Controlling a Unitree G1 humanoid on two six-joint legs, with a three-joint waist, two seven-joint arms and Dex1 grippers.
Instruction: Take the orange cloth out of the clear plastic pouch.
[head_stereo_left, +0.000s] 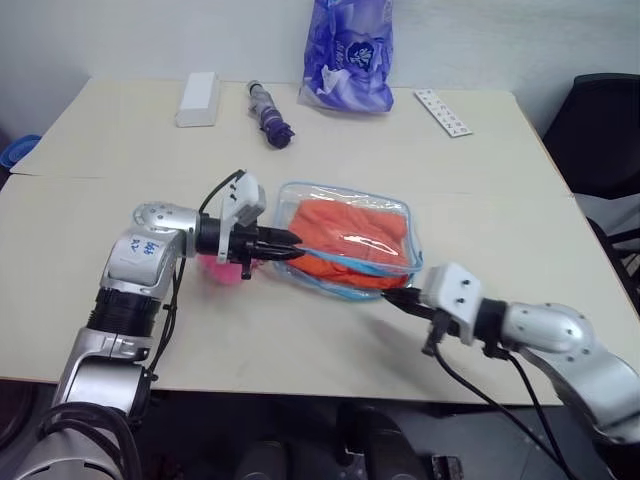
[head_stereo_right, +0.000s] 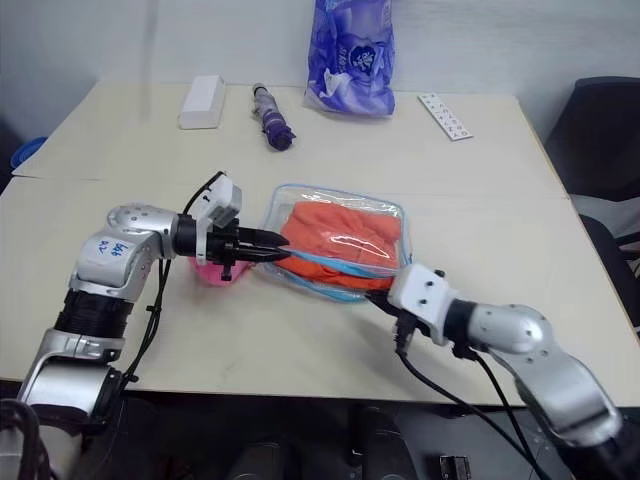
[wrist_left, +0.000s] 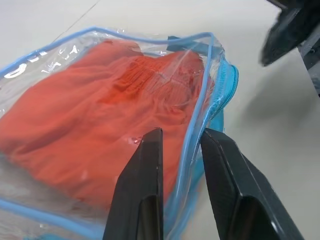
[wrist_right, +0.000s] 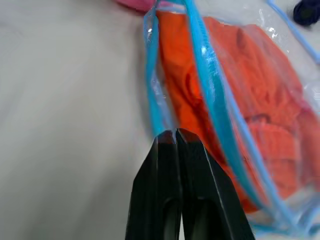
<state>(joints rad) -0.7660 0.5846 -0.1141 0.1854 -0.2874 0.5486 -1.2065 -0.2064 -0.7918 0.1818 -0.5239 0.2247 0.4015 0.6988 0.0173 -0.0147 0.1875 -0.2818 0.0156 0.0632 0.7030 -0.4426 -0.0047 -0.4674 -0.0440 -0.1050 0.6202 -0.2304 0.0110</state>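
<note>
1. The clear plastic pouch with light blue zipper edging (head_stereo_left: 345, 240) is lying flat near the middle of the pale wooden table (head_stereo_left: 300, 340), with the bright orange wrinkled cloth (head_stereo_left: 345, 232) still wholly inside it, pressing against the transparent wall.

2. The left gripper (wrist_left: 181, 150) is reaching in level from the pouch's left end, its two black fingers standing narrowly apart with the blue-edged plastic wall running between them; it appears to be pinching that upper edge so the mouth can be lifted open.

3. The right gripper (wrist_right: 175, 135) is sitting at the pouch's near right corner with its fingers clenched fully together. Their tips are meeting right at the lower blue rim; whether any plastic is caught between them, I cannot tell. Judging by the placement, it is meant to anchor the opposite lip.

4. A pink plush charm (head_stereo_left: 225, 268) is resting on the table just under the left gripper's wrist, beside the pouch.

5. The cloth is not yet out; the opening probably needs spreading first.
</note>
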